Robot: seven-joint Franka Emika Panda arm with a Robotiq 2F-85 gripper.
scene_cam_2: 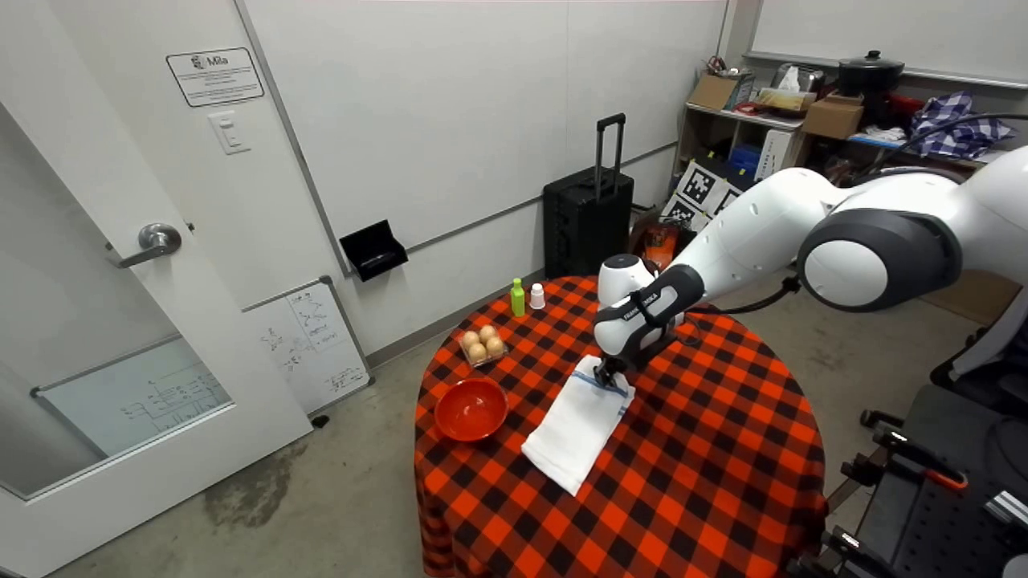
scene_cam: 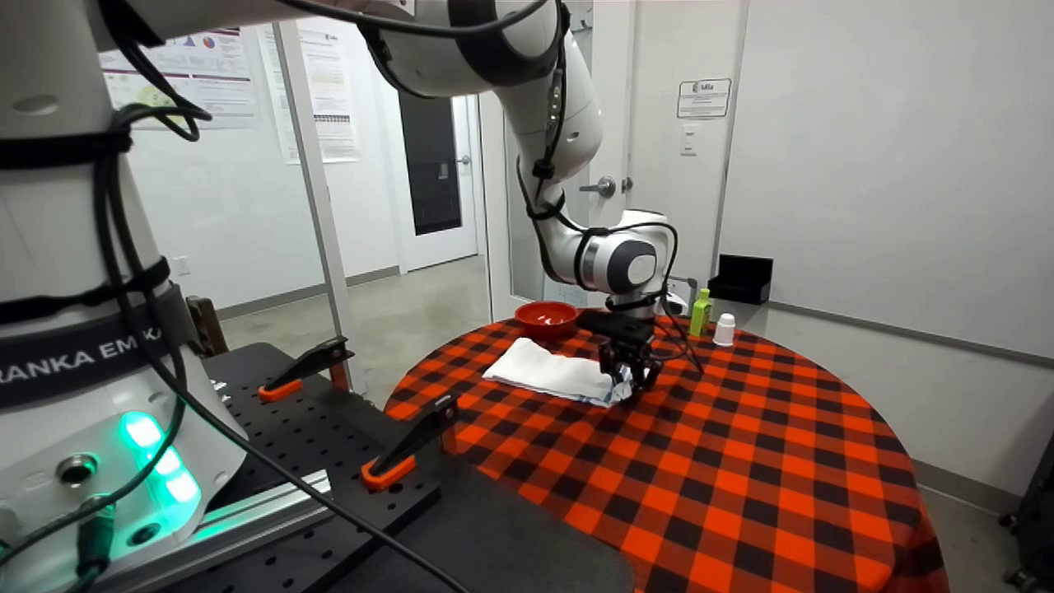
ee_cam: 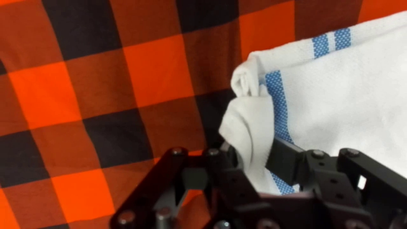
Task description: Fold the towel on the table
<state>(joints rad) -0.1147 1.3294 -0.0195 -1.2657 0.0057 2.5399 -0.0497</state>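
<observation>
The towel is a white cloth with blue stripes near its end, lying folded into a long strip. It shows in both exterior views (scene_cam: 543, 372) (scene_cam_2: 572, 437) and at the right of the wrist view (ee_cam: 353, 101). It rests on the round table (scene_cam: 741, 461) (scene_cam_2: 691, 482), covered in red-and-black checks. My gripper (scene_cam: 630, 385) (scene_cam_2: 608, 374) (ee_cam: 253, 152) is low at the towel's striped end. Its fingers are partly closed, with a bunched ridge of towel edge filling the gap between them. The fingertips' undersides are hidden. The rest of the towel lies flat.
A red bowl (scene_cam: 547, 328) (scene_cam_2: 474, 425) stands beside the towel. A clear pack of eggs (scene_cam_2: 482, 347), a green bottle (scene_cam: 700, 313) (scene_cam_2: 518, 300) and a white bottle (scene_cam: 725, 331) (scene_cam_2: 537, 297) stand near the table edge. A black bench with clamps (scene_cam: 395, 469) stands near the robot base.
</observation>
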